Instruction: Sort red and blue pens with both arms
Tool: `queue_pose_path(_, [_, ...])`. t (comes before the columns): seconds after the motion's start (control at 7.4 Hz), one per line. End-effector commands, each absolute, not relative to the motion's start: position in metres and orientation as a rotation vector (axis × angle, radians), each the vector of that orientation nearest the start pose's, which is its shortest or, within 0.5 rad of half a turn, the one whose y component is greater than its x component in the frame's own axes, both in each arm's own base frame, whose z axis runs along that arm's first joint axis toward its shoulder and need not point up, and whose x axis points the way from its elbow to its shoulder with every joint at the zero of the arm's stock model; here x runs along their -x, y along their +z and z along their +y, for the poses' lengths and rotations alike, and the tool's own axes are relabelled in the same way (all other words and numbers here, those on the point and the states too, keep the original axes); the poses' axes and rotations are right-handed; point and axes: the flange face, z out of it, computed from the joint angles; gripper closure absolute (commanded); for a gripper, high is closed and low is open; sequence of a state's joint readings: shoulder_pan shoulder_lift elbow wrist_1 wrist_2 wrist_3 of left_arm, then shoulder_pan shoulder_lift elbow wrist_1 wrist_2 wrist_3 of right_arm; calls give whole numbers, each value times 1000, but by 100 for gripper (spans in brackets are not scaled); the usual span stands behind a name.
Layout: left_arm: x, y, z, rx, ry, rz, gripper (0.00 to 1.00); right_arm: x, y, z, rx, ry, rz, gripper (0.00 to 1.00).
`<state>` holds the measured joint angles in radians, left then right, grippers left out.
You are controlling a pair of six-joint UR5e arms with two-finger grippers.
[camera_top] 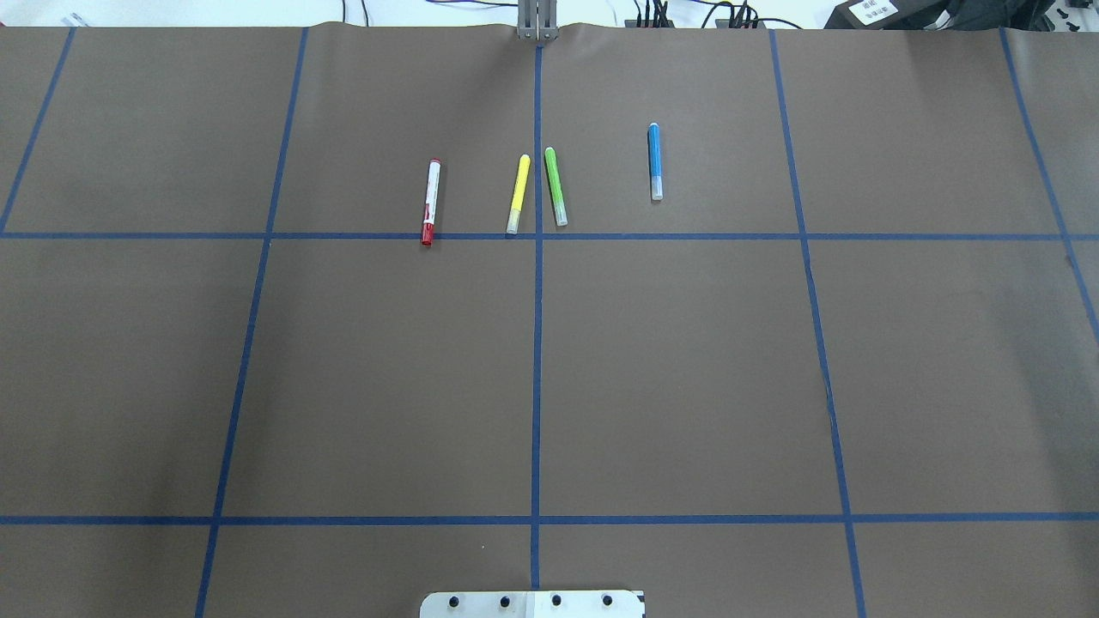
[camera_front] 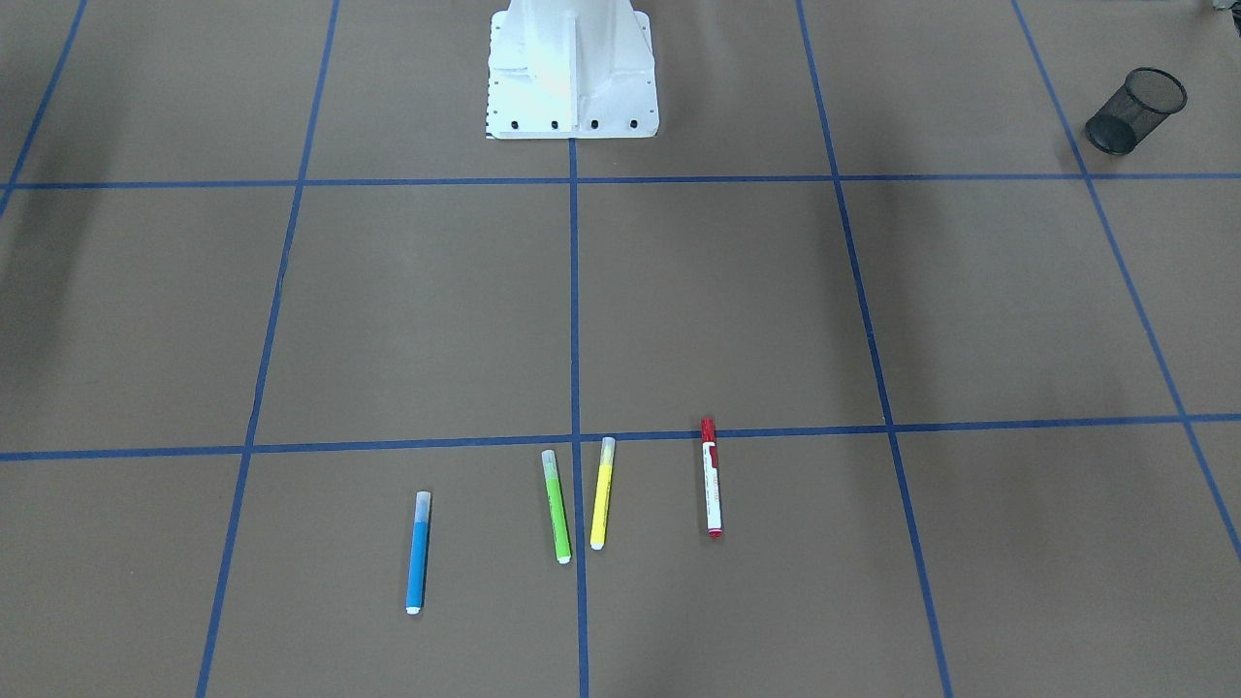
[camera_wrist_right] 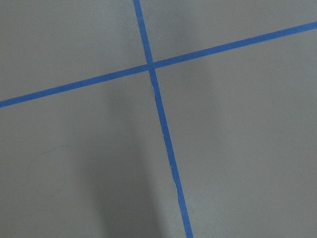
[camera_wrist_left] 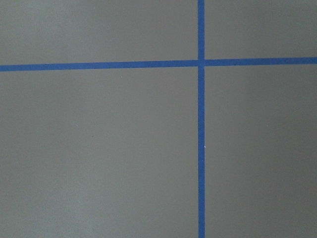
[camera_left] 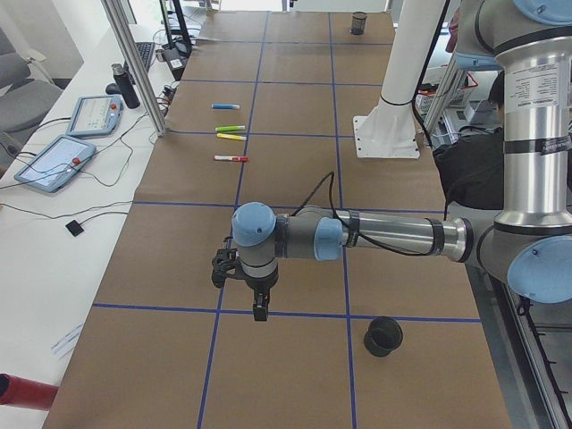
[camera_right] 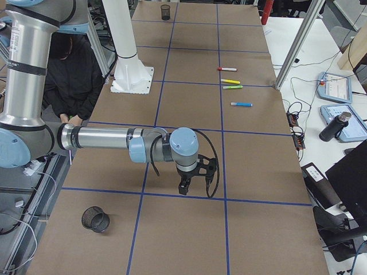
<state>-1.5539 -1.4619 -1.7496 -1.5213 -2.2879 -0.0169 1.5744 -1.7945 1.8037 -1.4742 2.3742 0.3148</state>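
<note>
The red pen [camera_front: 712, 477] [camera_top: 430, 202], white-barrelled with a red cap, lies across a blue tape line on the brown table. The blue pen [camera_front: 418, 553] [camera_top: 655, 161] lies apart from it, beyond two other markers. My left gripper [camera_left: 239, 290] hangs over the table's left end, far from the pens [camera_left: 231, 158]. My right gripper [camera_right: 195, 177] hangs over the right end, equally far away. Both show only in the side views, so I cannot tell whether they are open or shut. The wrist views hold only brown paper and tape lines.
A green marker [camera_front: 556, 506] and a yellow marker [camera_front: 602, 492] lie side by side between the two pens. A black mesh cup [camera_front: 1134, 110] [camera_left: 382, 335] stands near the left arm, another [camera_right: 95, 219] near the right arm. The white robot pedestal [camera_front: 572, 68] stands at the table's edge.
</note>
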Motion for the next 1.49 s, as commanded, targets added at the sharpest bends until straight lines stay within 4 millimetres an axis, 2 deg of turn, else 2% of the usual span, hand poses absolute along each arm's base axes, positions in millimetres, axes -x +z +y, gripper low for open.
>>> queue_pose_path(0.0, [60, 629, -448, -9, 8, 718, 0, -61, 631, -405, 25, 254, -808, 0])
queue_pose_path(0.54, [60, 632, -450, -8, 7, 717, 0, -61, 635, -400, 23, 254, -809, 0])
queue_pose_path(0.68, [59, 622, -452, -27, 15, 718, 0, -61, 634, -400, 25, 256, -818, 0])
queue_pose_path(0.81, [56, 599, -457, -69, 33, 742, 0, -60, 629, -404, 17, 251, -821, 0])
queue_pose_path(1.08, [46, 562, -484, -126, 46, 772, 0, -58, 605, -428, -28, 235, -829, 0])
queue_pose_path(1.22, [34, 537, -508, -162, 84, 773, 0, -37, 582, -457, -53, 172, -836, 0])
queue_pose_path(1.35, [9, 506, -540, -192, 139, 778, 0, -25, 567, -481, -76, 136, -834, 0])
